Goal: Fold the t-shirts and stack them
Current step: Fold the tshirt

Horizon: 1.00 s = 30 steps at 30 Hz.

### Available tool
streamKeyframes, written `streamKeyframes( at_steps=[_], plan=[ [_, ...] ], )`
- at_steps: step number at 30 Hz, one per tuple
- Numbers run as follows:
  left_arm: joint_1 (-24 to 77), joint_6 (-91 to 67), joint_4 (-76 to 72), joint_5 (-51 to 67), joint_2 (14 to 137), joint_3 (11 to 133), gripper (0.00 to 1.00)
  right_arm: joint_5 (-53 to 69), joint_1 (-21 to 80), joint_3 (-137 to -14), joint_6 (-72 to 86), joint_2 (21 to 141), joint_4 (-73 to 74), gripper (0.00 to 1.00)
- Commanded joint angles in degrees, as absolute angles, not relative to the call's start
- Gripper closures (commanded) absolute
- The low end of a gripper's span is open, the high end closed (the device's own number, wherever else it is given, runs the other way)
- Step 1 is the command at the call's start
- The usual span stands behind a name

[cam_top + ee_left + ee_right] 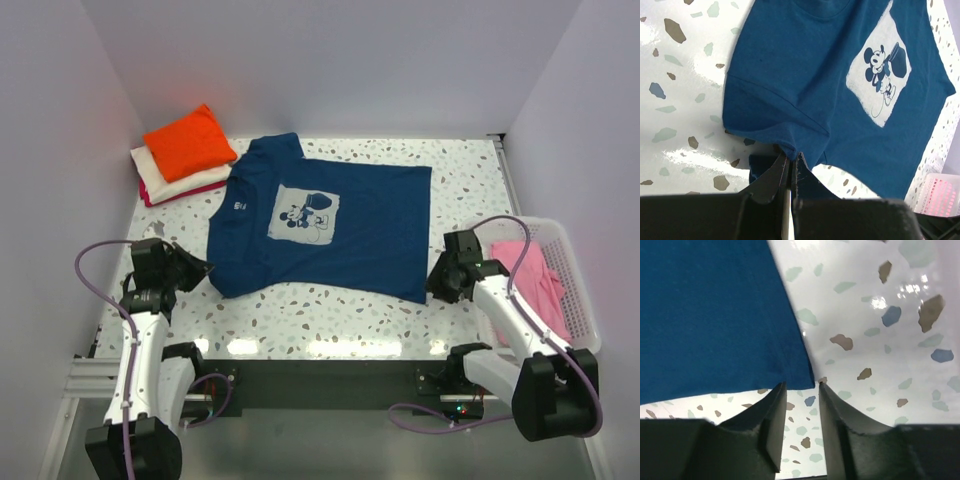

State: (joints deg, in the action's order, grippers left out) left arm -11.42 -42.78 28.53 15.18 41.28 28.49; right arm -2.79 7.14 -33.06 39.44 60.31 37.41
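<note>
Lying spread print-up mid-table: navy blue t-shirt. Left gripper pinched tight on its near sleeve edge. Right gripper parted, with the shirt's near hem corner at the fingertips, unclamped. At the right edge, a white slotted basket holding a crumpled pink t-shirt. In the far left corner, folded orange t-shirt stacked on cream t-shirt and magenta t-shirt.

We find the printed t-shirt spread across the middle of the counter. In the far left corner lies a stack of folded t-shirts. The basket stands at the right edge, another t-shirt in it.
</note>
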Motion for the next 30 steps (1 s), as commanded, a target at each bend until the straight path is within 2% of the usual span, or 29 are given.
streamKeyframes(
  at_steps=[1,7,25,30],
  plan=[
    [-11.1,-40.9,26.0,16.3,41.8,30.4,1.00,-6.8,11.2,-36.9,39.7,60.7,39.1,0.62],
    [-11.1,-40.9,25.4,16.4,42.3,30.3,1.00,-9.1,15.3,-35.5,43.2,62.5,38.1,0.62],
    [-11.0,-41.4,22.3,17.0,44.6,28.9,1.00,-9.2,15.5,-31.8,45.2,67.4,31.2,0.64],
    [-10.7,-41.4,21.9,16.7,45.1,28.9,1.00,-9.3,15.5,-31.5,45.0,69.1,29.8,0.69]
  ],
)
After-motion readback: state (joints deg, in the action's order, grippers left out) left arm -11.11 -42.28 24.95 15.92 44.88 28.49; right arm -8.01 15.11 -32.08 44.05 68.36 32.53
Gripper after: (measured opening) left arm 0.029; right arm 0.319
